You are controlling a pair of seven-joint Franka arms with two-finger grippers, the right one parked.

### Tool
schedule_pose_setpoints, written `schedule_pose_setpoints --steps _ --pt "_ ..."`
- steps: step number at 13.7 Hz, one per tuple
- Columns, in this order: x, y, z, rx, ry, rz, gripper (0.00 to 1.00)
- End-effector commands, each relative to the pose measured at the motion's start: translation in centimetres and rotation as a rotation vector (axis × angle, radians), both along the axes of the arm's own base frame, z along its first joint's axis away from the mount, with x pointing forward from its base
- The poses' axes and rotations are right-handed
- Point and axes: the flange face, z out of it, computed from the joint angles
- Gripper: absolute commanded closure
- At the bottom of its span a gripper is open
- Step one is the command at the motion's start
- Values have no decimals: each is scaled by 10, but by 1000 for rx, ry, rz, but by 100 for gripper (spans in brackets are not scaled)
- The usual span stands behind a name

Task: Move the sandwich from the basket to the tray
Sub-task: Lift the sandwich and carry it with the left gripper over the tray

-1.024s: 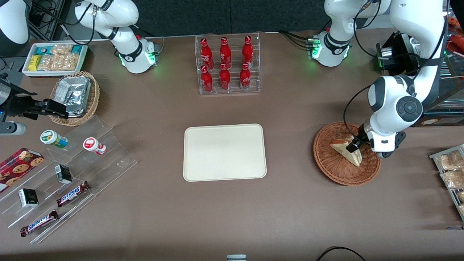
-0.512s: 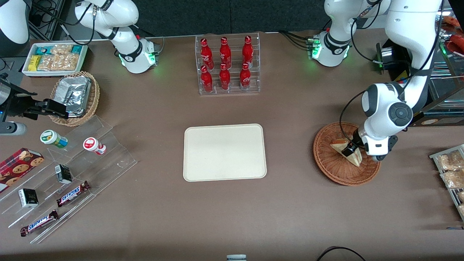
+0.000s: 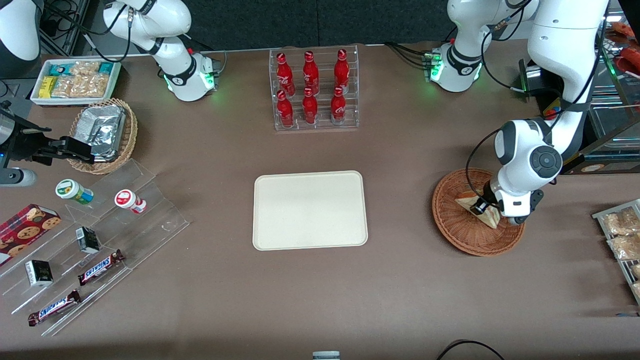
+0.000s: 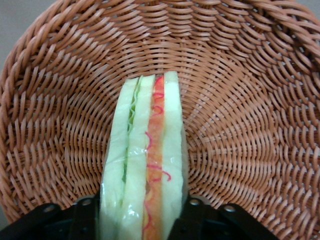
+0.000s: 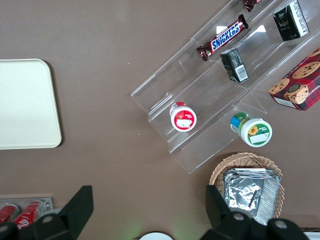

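The sandwich (image 3: 469,202) lies in the reddish-brown wicker basket (image 3: 465,236) toward the working arm's end of the table. My left gripper (image 3: 483,206) is down in the basket, its black fingers (image 4: 84,216) pressed against both bread faces, shut on the sandwich (image 4: 147,145). The wrist view looks along the cut edge, with green and red-orange filling showing, and the basket's weave (image 4: 250,100) curves all round it. The cream tray (image 3: 310,210) sits bare at mid-table, beside the basket toward the parked arm's end.
A clear rack of red bottles (image 3: 314,90) stands farther from the camera than the tray. Snack packs (image 3: 620,235) lie at the working arm's table edge. A clear stepped stand (image 3: 100,235) with snacks, a tan basket (image 3: 105,135) and a white box (image 3: 75,80) occupy the parked arm's end.
The arm's wrist has swung toward the tray and the gripper has settled lower over the sandwich, which now shows less under it. The basket has stayed put.
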Motion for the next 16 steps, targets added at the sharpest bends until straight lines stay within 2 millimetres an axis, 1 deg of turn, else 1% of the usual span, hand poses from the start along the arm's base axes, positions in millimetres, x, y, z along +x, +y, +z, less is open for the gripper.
schedule_pose_setpoints --steps 1,3,4,6,8,9,11,13,14,15,16 --pt "12 -11 30 -10 -61 -3 92" --pt "19 -39 65 -19 -110 -50 92" --pt "22 -50 81 -21 -117 -67 91" --pt "31 -87 114 -25 -107 -122 91" --pt "35 -131 136 -29 -106 -136 91" --pt "35 -158 145 -38 -124 -145 91" --pt "29 -218 153 -53 -148 -193 91" --pt "21 -275 155 -68 -162 -259 89" --pt "13 -304 157 -63 -157 -290 89" --pt "8 -339 155 -55 -144 -336 89" --pt "6 -366 155 -49 -126 -370 89"
